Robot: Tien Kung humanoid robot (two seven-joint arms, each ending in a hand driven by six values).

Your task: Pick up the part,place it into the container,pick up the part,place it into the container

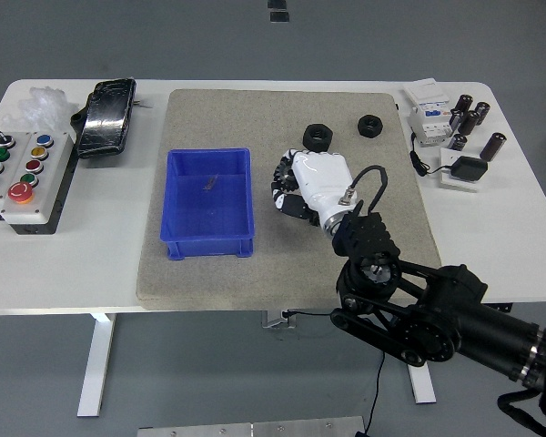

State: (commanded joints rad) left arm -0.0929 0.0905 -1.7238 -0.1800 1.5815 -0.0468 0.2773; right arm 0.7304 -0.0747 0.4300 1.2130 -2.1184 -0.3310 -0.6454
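Observation:
My right hand point(286, 189), white-backed on a black arm, hangs over the grey mat just right of the blue container point(209, 153). The small black gear that lay on the mat is hidden under the hand and wrist; I cannot tell whether it is held. A large black nut point(317, 134) lies just beyond the hand, partly covered by it. A smaller black nut point(371, 125) lies farther right on the mat. The container holds only a small dark scrap point(209, 182). The left arm is out of view.
A button box point(18, 175) and a black pouch point(106, 116) sit at the table's left. A white electrical module point(428, 111), several black cylinders point(471, 116) and a small black square part point(466, 169) sit at the right, off the mat point(255, 264).

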